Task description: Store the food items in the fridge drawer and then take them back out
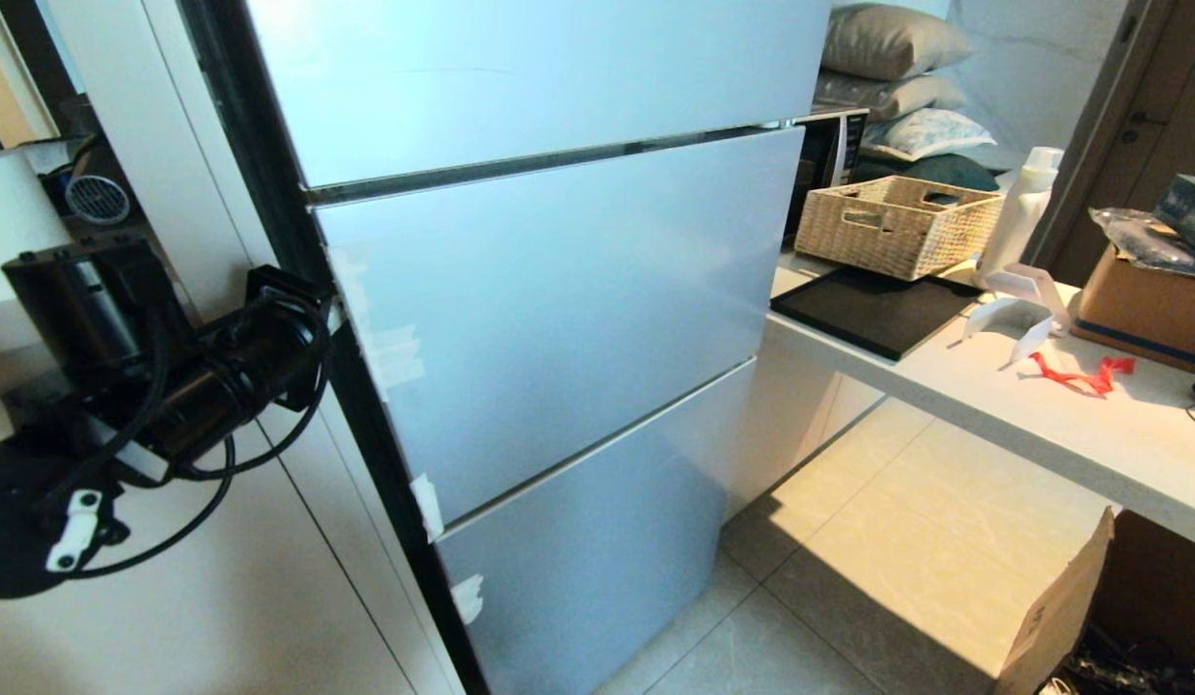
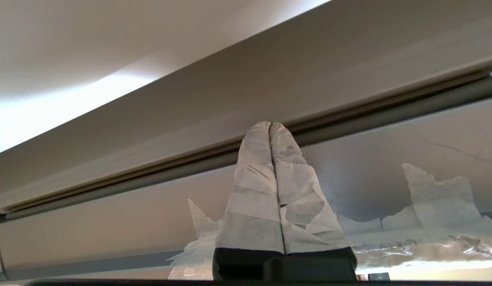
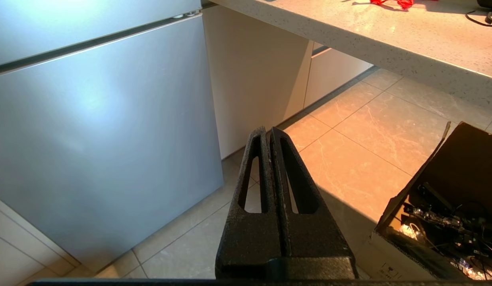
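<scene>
- Head view: the fridge is seen shut, its grey-blue door panels (image 1: 559, 309) closed one above another. The left arm is raised at the fridge's left edge, with the left pincer (image 1: 332, 314) set against the side of the middle panel. Neither the food items nor the fridge drawer can be seen; the drawer is presumably behind the closed panels, and where the fruits are cannot be told. A table (image 1: 1090, 425) to the right carries a wicker basket (image 1: 892, 222), a black tray (image 1: 873, 309) and a white bottle (image 1: 1022, 208).
- Left wrist view: the left pincer (image 2: 270, 126) is closed, its tape-wrapped fingers (image 2: 254, 186) pressed together with nothing between them, their tips at the dark seam along the panel's edge. Torn tape is stuck on the panel nearby.
- Right wrist view: the right pincer (image 3: 269, 133) is closed and empty, hanging parked above the tiled floor (image 3: 349, 131), near a cardboard box (image 3: 448, 206).
- Risk, as judged: the closed tips could slide off the smooth edge, so the door would not be levered open, or the taped pads could be jammed in the seam.
</scene>
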Motion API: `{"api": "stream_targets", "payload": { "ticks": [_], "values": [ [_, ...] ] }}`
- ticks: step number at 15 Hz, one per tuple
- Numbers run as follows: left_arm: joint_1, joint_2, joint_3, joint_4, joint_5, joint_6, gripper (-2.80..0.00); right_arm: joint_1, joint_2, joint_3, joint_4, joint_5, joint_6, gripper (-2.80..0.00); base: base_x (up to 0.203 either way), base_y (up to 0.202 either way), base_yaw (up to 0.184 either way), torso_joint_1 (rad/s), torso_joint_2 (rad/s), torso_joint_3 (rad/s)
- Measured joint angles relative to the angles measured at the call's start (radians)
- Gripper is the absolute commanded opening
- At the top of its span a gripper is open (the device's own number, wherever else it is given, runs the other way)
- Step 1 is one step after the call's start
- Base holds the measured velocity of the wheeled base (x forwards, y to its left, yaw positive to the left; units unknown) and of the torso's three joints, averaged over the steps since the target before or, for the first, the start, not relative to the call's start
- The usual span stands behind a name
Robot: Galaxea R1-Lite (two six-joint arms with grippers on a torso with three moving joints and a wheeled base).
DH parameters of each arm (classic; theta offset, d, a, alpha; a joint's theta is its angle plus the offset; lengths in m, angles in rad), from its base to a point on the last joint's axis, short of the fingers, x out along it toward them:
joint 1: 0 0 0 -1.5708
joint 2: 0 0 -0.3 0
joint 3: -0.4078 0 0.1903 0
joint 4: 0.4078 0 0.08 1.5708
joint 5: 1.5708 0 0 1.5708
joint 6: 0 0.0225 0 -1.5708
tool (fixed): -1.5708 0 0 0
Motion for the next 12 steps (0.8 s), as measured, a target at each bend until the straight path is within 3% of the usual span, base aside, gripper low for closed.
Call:
{"api": "stream_targets", "payload": {
  "ticks": [12],
  "values": [
    [-0.084,-0.119,0.109,0.012,0.015,-0.019,-2.80,0.000,0.000,0.000,0.000,0.000,0.000,-2.80,0.000,0.000,0.000,0.000,0.00,0.000]
  ]
}}
